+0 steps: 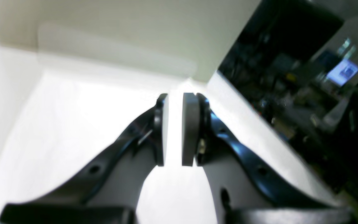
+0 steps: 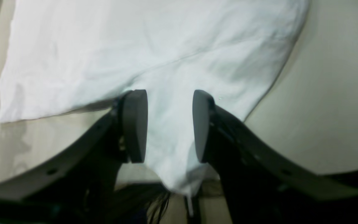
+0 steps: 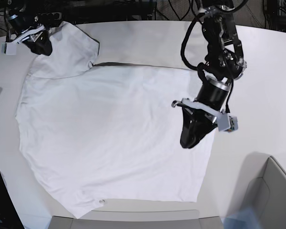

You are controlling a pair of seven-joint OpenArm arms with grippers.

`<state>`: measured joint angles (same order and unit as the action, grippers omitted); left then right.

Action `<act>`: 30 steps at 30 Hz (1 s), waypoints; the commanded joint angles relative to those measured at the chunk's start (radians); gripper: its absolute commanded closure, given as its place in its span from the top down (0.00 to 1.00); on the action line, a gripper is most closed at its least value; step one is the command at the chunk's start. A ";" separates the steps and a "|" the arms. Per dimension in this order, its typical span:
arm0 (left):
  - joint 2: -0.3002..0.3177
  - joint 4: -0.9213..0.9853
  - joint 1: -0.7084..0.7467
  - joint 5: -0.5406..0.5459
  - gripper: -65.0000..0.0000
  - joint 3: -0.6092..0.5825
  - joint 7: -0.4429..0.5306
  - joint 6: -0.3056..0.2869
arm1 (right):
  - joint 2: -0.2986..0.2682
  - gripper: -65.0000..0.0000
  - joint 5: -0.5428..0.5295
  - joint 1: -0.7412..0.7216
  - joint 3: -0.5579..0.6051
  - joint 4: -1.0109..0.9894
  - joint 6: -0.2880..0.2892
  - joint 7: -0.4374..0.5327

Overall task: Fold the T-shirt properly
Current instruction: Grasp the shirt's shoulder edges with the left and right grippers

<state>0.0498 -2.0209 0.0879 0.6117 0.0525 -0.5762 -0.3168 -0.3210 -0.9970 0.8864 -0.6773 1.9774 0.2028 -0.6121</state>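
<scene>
— White cotton covers most of what we see: the T-shirt (image 3: 109, 138) lies spread over the table (image 3: 271, 71), nearly flat, reaching from the far edge almost to the near edge. One sleeve at the far corner, on our right arm's side, lies stretched out away from the body.

— So we count the folding as not yet begun?

— We do. The body shows no fold, the hem end is spread wide, and the wrinkles are not smoothed out. We judge all the folds are left to make.

— And our arms?

— The left gripper (image 3: 189, 138) hangs over the shirt's edge on the other side, tips pointing mostly sideways. From its wrist view the jaws stand a narrow gap apart with nothing between the pads (image 1: 189, 130), only bright white beneath. The tips do not touch the fabric.

— The right one?

— The right gripper (image 2: 169, 124) hangs over the outstretched sleeve. Its jaws stand well apart, and a tongue of cloth runs between them without being pinched, so we read it as holding nothing.

— Anything small?

— A thin strip of fabric dangles below that tongue of cloth.
</scene>
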 commanded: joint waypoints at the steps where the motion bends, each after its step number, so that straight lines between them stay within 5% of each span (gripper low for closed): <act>1: 0.025 -0.019 0.003 0.009 0.14 0.008 0.034 0.000 | -0.004 0.37 -0.012 0.001 -0.031 -0.020 0.024 0.011; 7: 0.086 -0.019 0.072 0.009 0.14 0.010 0.034 0.000 | 0.009 0.37 -0.013 -0.049 -0.060 -0.240 0.148 -0.007; 14: 0.107 -0.019 0.086 0.009 0.14 0.010 0.028 0.000 | 0.004 0.37 -0.112 -0.080 -0.054 -0.366 0.149 -0.007; 26: 0.111 -0.019 0.138 0.009 0.14 0.011 0.025 0.000 | 0.012 0.37 -0.110 -0.209 -0.017 -0.479 0.151 -0.085; 30: 0.158 -0.018 0.169 0.009 0.14 0.013 0.025 0.002 | 0.013 0.37 -0.110 -0.209 0.034 -0.493 0.151 -0.082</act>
<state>0.2016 -2.0205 0.2611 0.6102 0.0597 -0.5755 -0.3134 -0.2993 -1.1286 0.6674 -0.6445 1.4796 0.3607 -0.6682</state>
